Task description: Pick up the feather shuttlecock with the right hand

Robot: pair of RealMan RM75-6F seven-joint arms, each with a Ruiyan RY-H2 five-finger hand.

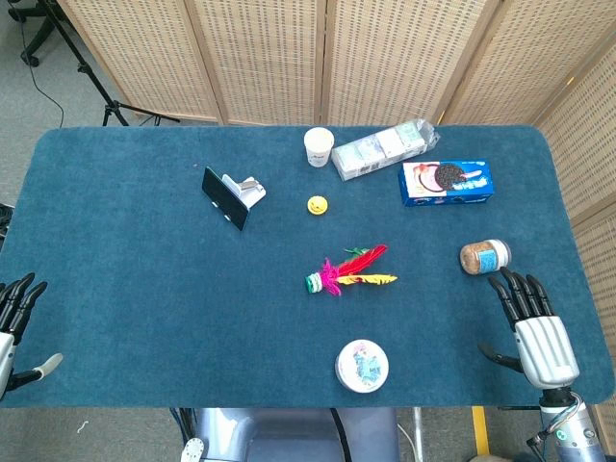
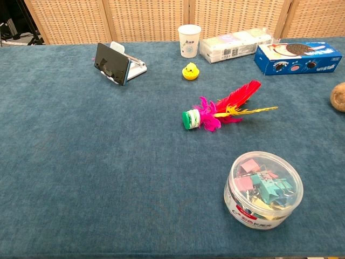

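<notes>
Shuttlecock (image 1: 347,269) lying flat mid-table on the blue cloth (image 1: 144,289), green base twd the robot's left, pink/red/yellow feathers fanned out to the right. Nothing touching it. Right hand (image 1: 531,322) raised above the table at the right edge, fingers apart & stretched fwd, holding nothing, well apart from the shuttlecock. Left hand (image 1: 17,313) at the far left edge, partly cut off by the frame, fingers spread too, nothing in it. Neither hand shows in chest view. Round clear tub of binder clips (image 2: 263,190) sits near the front edge, just on the robot's side of the shuttlecock. Behind it: small yellow chick toy (image 2: 190,71), paper cup (image 2: 189,40), tissue pack (image 2: 235,45), blue cookie box (image 2: 298,56). Phone on a stand (image 2: 113,63) back-left. Brown-filled jar (image 1: 483,257) on its side just ahead of the right hand's fingertips, not touching
</notes>
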